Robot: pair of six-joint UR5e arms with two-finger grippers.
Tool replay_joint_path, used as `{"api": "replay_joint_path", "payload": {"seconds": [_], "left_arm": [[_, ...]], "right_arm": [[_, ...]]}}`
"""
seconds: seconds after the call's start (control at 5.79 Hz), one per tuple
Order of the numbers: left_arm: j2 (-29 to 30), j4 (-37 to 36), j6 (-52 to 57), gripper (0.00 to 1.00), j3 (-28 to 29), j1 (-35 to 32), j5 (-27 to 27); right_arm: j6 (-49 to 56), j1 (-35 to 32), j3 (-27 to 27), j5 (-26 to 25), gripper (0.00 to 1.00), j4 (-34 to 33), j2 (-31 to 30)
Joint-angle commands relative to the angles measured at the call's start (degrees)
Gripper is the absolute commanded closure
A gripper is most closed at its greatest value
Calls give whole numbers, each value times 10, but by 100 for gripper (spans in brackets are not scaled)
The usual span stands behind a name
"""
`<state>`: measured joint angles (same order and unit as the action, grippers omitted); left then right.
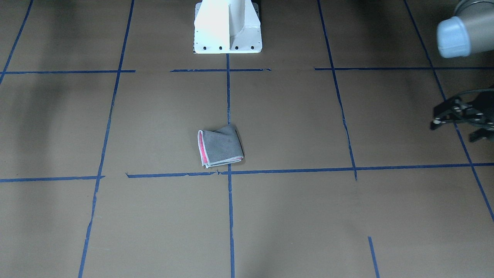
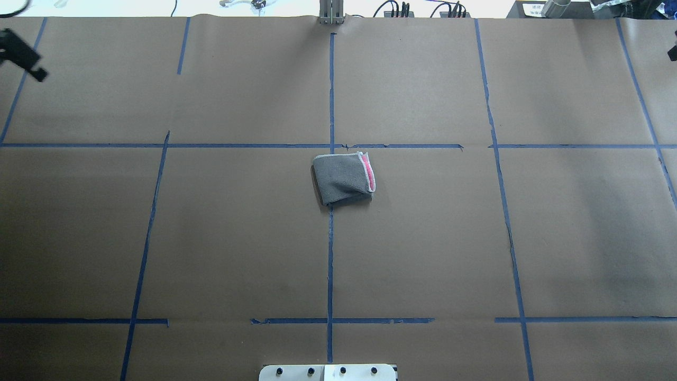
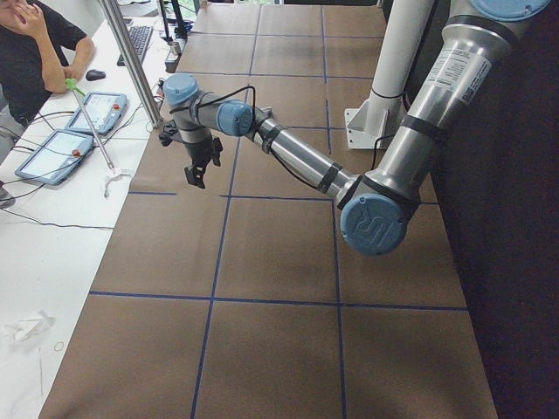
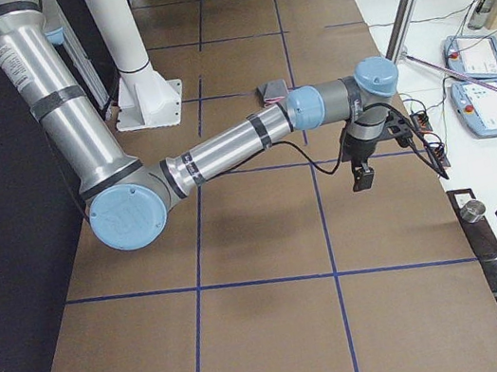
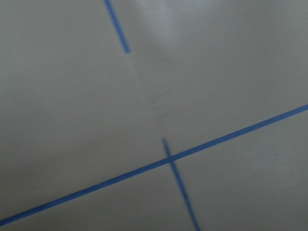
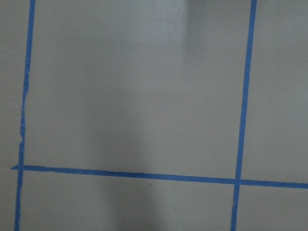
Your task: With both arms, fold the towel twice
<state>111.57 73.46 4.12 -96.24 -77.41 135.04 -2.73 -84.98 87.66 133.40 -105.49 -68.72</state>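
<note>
The towel (image 1: 220, 146) lies folded into a small packet at the table's centre, grey face up, with a pink strip and whitish stitched edge along one side. It also shows in the overhead view (image 2: 342, 177) and, partly behind the near arm, in the exterior right view (image 4: 273, 93). My left gripper (image 1: 453, 130) hovers far off to the side, its fingers spread and empty; the overhead view catches it at the far left corner (image 2: 18, 53). My right gripper (image 4: 361, 171) hangs near the opposite table edge, well away from the towel; it is open. Both wrist views show only paper and tape.
Brown paper with blue tape lines (image 2: 331, 254) covers the table. The white pedestal base (image 1: 227, 27) stands at the robot's side. Beyond the far edge is a white desk with tablets (image 3: 57, 153), cables and a seated person (image 3: 35, 44). A metal post (image 4: 409, 3) rises there.
</note>
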Motion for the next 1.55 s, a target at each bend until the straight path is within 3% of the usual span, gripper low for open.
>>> {"api": "replay_joint_path", "payload": {"seconds": [0.0,0.52,0.86,1.21,1.38], "left_arm": [[-61,2,158,0,74,-78,1],[-107,95,187,0,190,-115,3],[-123,98,94,0,167,-121,3],[-155,107,62,0,116,-120,1],[-159,107,65,0,116,-120,-2]], "right_arm": [[53,-18,-10,-5,0,6,-69],[69,-39,-8,-1,0,62,-152],[57,-48,33,0,0,56,-165],[55,-47,108,-8,0,60,-207],[56,-46,103,-9,0,61,-207]]}}
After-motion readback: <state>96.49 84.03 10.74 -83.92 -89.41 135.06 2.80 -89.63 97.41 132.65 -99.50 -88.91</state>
